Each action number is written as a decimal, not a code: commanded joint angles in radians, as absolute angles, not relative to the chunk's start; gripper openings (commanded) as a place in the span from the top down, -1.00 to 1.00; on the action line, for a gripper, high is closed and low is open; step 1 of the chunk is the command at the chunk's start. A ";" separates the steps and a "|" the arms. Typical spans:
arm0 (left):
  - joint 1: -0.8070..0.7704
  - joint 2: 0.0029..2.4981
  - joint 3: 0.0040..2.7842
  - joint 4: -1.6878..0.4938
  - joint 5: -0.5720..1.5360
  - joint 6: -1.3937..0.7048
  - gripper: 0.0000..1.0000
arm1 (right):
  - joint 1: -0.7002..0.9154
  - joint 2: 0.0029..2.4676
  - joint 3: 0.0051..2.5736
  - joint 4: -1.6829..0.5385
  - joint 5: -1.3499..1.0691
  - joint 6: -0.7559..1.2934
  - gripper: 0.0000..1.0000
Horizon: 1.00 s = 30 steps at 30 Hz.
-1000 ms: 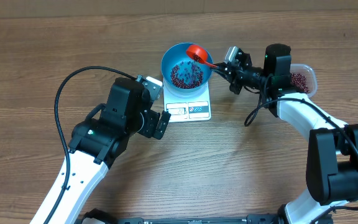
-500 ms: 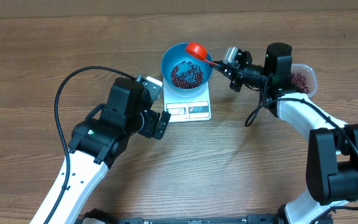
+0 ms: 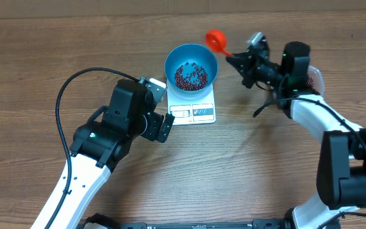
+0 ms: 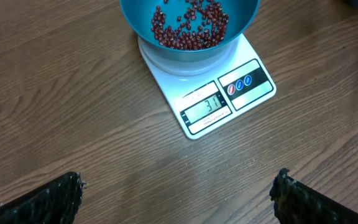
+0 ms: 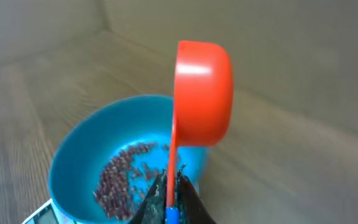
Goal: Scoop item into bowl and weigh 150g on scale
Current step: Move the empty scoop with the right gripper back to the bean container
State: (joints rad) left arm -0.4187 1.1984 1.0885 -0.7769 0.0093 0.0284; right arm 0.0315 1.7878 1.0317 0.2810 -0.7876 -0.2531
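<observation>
The blue bowl (image 3: 191,70) stands on the white scale (image 3: 192,112), with a thin layer of dark red beans (image 3: 190,76) inside it. In the left wrist view the bowl (image 4: 190,25) and its beans (image 4: 191,25) fill the top, and the scale (image 4: 210,99) shows a lit reading. My right gripper (image 3: 241,62) is shut on the handle of a red scoop (image 3: 216,40), lifted to the right of the bowl. The right wrist view shows the scoop (image 5: 202,93) above the bowl (image 5: 123,162), held by the gripper (image 5: 171,180). My left gripper (image 4: 178,193) hovers open over bare table before the scale.
A clear tub (image 3: 315,77) of beans sits behind the right arm near the far right, mostly hidden. A black cable (image 3: 75,89) loops over the left arm. A wall runs along the table's far edge.
The right gripper has drawn the red scoop up and to the right, from over the bowl's rim to outside it. The left arm has stayed still.
</observation>
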 commanded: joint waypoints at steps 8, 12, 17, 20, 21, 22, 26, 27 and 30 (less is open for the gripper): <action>-0.421 1.204 1.083 -0.774 -0.005 0.019 -0.99 | -0.064 1.477 1.036 -0.148 -0.302 -0.180 0.92; -0.421 1.204 1.083 -0.774 -0.005 0.019 -0.99 | -0.073 1.415 1.036 -0.330 -0.110 -0.180 0.92; -0.421 1.204 1.083 -0.774 -0.004 0.019 -0.99 | -0.074 1.414 1.035 -0.488 -0.008 -0.179 0.92; -0.421 1.204 1.083 -0.774 -0.005 0.019 -0.99 | -0.074 1.416 1.035 -0.538 -0.008 -0.179 0.92; -0.421 1.204 1.083 -0.774 -0.005 0.019 -0.99 | -0.074 1.416 1.035 -0.545 -0.008 -0.179 0.92; -0.421 1.204 1.083 -0.774 -0.005 0.019 -0.99 | -0.074 1.416 1.035 -0.553 -0.008 -0.179 0.92; -0.421 1.204 1.083 -0.774 -0.005 0.019 -0.99 | -0.074 1.416 1.035 -0.609 0.000 -0.179 0.92; -0.421 1.204 1.083 -0.774 -0.005 0.019 -0.99 | -0.074 1.416 1.035 -0.623 0.005 -0.179 0.92; -0.421 1.204 1.083 -0.774 -0.005 0.019 -0.99 | -0.075 1.418 1.033 -0.641 0.006 -0.179 0.92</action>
State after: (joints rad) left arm -0.4187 1.1984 1.0874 -0.7769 0.0059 0.0280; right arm -0.0711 1.4185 1.0309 -0.6418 -0.0139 -0.1841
